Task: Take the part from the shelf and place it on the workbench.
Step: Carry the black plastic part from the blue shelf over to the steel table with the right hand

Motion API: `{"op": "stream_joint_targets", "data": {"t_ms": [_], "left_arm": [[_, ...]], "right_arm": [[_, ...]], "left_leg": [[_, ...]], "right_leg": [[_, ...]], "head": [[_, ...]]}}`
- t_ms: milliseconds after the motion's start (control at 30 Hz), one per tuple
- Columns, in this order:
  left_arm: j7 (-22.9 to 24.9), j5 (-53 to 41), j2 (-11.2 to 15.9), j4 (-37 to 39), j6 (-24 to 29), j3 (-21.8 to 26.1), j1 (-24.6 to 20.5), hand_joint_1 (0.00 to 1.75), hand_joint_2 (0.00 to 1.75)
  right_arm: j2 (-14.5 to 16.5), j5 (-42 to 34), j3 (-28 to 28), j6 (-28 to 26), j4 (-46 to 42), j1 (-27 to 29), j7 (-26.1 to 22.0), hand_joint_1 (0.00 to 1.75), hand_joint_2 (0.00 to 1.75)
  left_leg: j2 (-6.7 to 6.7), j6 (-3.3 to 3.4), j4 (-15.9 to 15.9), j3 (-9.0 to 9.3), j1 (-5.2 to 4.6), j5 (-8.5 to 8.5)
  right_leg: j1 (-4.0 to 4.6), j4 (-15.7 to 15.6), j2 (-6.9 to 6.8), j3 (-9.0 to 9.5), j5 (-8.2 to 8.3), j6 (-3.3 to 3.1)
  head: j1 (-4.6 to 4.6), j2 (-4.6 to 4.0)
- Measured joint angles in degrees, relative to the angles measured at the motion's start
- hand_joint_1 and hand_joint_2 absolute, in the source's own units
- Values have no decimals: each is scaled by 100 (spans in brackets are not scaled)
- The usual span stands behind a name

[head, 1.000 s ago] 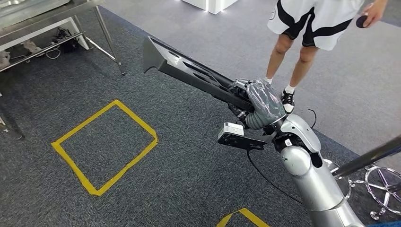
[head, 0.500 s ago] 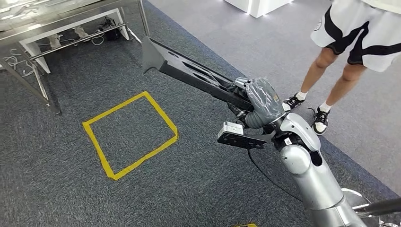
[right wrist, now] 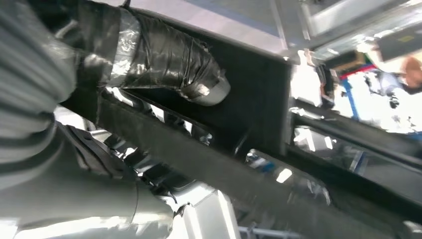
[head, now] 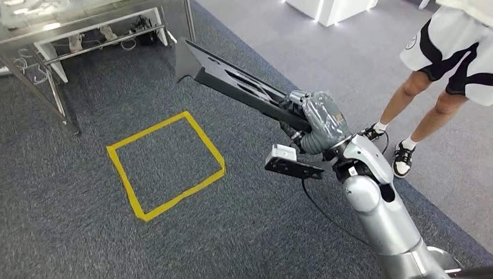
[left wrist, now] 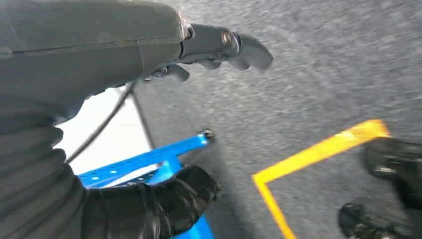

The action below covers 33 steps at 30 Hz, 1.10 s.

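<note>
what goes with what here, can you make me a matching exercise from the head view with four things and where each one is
Things:
1. long dark part
2. yellow tape square
3. metal workbench
4. person

Places:
A. standing at the upper right, on the lighter floor
B. flat on the dark carpet, left of the right arm
C. held in the right hand, sticking out up and to the left
D. at the upper left edge, legs on the carpet

Pairs: 1-C, 2-B, 3-D, 4-A

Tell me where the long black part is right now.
In the head view, the black part is gripped by the right hand, held above the carpet beside the yellow tape square.
</note>
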Motion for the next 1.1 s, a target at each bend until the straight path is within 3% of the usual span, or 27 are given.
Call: {"op": "stream_joint_targets", "data": {"t_ms": [33, 67, 133, 167, 200, 267, 367, 433, 500, 533, 567, 633, 667, 733, 867, 933, 1000, 1033, 1067, 1100], "left_arm": [[-2, 0, 1, 0, -1, 0, -2, 0, 175], [-4, 0, 0, 0, -1, 0, 0, 0, 175], [-4, 0, -6, 1, -2, 1, 17, 0, 175], [-4, 0, -10, 2, -3, 1, 16, 0, 175], [-4, 0, -14, 3, -3, 1, 16, 0, 175], [-4, 1, -15, 4, -4, 0, 5, 0, 175], [-3, 1, -10, 3, -3, -1, -4, 0, 175], [-2, 0, -8, 2, -2, 0, -2, 0, 175], [-2, 0, -8, 2, -2, 0, 1, 0, 175], [-2, 0, -8, 2, -2, 0, 3, 0, 175], [-2, 0, -8, 2, -2, 0, 8, 0, 175], [-2, 1, -7, 3, -2, 0, 27, 0, 175], [-2, 2, -6, 5, -1, 1, 34, 0, 175], [-3, 2, -5, 9, 8, 1, 21, 0, 175], [-3, 2, 7, 11, 22, 0, -3, 0, 175], [-3, 2, 13, 11, 28, 0, 1, 0, 175], [-3, 2, 19, 11, 33, 0, 1, 0, 175], [-3, 2, 20, 11, 36, 0, 4, 0, 175], [-3, 2, 20, 11, 35, 0, 9, 0, 175], [-3, 2, 18, 11, 35, 0, 14, 0, 175]], "right_arm": [[-6, 1, 0, 1, 10, 8, 2, 175, 175], [-10, 1, -1, 2, 18, 12, 7, 175, 175], [-14, 0, -1, 3, 25, 6, 15, 175, 175], [-15, 0, -1, 4, 30, -2, 17, 175, 175], [-16, 0, -1, 8, 36, -13, 18, 175, 175], [-16, 0, 0, 13, 42, -32, 21, 175, 175], [-15, 1, -2, 14, 44, -46, 28, 175, 175], [-14, 1, -2, 15, 45, -61, 32, 175, 175], [-13, 1, -1, 16, 46, -67, 31, 175, 175], [-13, 1, -1, 17, 46, -64, 31, 175, 175], [-13, 1, 0, 17, 47, -63, 31, 175, 175], [-11, 1, 1, 18, 47, -64, 31, 175, 175], [-11, 1, 1, 18, 48, -72, 31, 175, 175], [-10, 3, 1, 19, 49, -91, 32, 175, 175], [-10, 5, 1, 20, 51, -115, 32, 175, 175], [-9, 4, 1, 20, 51, -135, 33, 175, 175], [-8, 4, 1, 21, 57, -135, 33, 175, 175], [-8, 4, 1, 22, 61, -125, 33, 175, 175], [-8, 5, 1, 23, 66, -117, 33, 175, 175], [-8, 5, 1, 24, 68, -113, 33, 175, 175]], "left_leg": [[-27, 0, 10, 44, -4, -42], [-57, -7, 25, 98, -5, -92], [-103, -39, 65, 197, -4, -210], [-120, -67, 94, 220, -10, -265], [-132, -99, 112, 215, -12, -299], [-147, -165, 118, 194, -14, -327], [-107, -254, 229, 169, -3, -426], [-57, -308, 798, -134, 26, -618], [-36, -357, 1517, -640, 65, -760], [-26, -374, 1673, -812, 80, -699], [-16, -382, 1602, -870, 91, -523], [0, -372, 931, -672, 105, -5], [6, -358, 592, -522, 91, 159], [14, -298, 218, -334, 41, 177], [-5, -105, 60, -116, 3, 33], [-10, -31, 21, 12, 9, -16], [-21, 5, 21, 75, -1, -89], [-36, 9, 24, 116, -8, -133], [-51, 8, 29, 169, -15, -181], [-65, 0, 34, 235, -18, -233]], "right_leg": [[0, 79, 5, -139, 101, 3], [1, -65, 6, -167, 323, -1], [7, -742, 15, 12, 870, -30], [20, -1069, 25, 134, 1023, -51], [38, -1271, 34, 211, 1069, -78], [70, -1409, 44, 263, 992, -131], [23, -1516, 34, 376, 943, -224], [11, -1575, 12, 501, 893, -275], [18, -1582, -8, 590, 821, -285], [18, -1580, -12, 640, 775, -280], [15, -1577, -13, 701, 725, -267], [2, -1572, -10, 849, 608, -228], [4, -1572, -8, 906, 554, -197], [-5, -1583, -2, 974, 486, -123], [-45, -1346, -1, 987, 484, 13], [-42, -798, 9, 672, 336, 19], [-24, -148, 16, 171, 80, 11], [-19, 20, 17, -25, 9, 1], [-13, 8, 18, -132, 39, -9], [-3, -188, 18, -142, 190, -25]], "head": [[0, 0], [1, 0], [2, 0], [5, 0], [6, 0], [13, 0], [10, 0], [6, 0], [5, 0], [5, 0], [6, 0], [6, 0], [5, 0], [6, 0], [12, 0], [20, 0], [22, 0], [24, 0], [24, 0], [26, 0]]}}
